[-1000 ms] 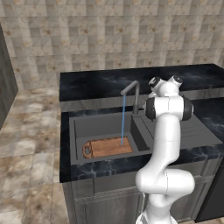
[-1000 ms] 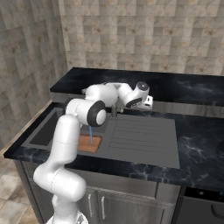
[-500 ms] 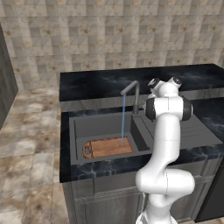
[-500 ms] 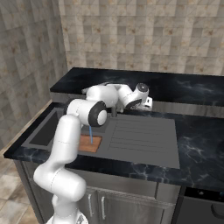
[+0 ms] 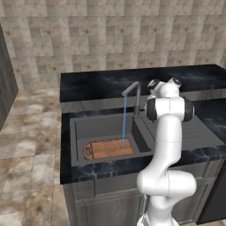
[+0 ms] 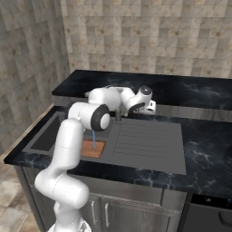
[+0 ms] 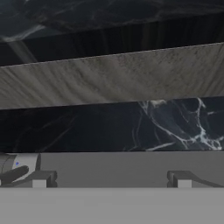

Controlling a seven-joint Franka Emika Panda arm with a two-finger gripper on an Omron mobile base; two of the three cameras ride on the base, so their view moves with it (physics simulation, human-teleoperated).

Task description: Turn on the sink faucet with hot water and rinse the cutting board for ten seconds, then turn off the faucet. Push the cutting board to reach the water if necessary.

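The sink faucet [image 5: 137, 98] stands at the back rim of the sink [image 5: 79, 128], its spout bent over the basin. The water [image 5: 124, 121] falls as a thin blue stream onto the right part of the cutting board [image 5: 108, 148], which lies flat on the basin floor. The water [image 6: 94, 137] and a corner of the cutting board [image 6: 91, 149] show past my arm in the right base view. My gripper [image 6: 151, 108] hovers low just right of the faucet stem, over the back of the drainboard. Its fingers [image 7: 40, 179] stand wide apart, open, with nothing between them.
The ribbed drainboard [image 6: 142, 142] spreads to the right of the basin. Black marbled counter [image 6: 204, 149] surrounds the sink, with a raised back ledge [image 7: 113, 78] and a tiled wall behind it. My own arm rises in front of the basin's right side.
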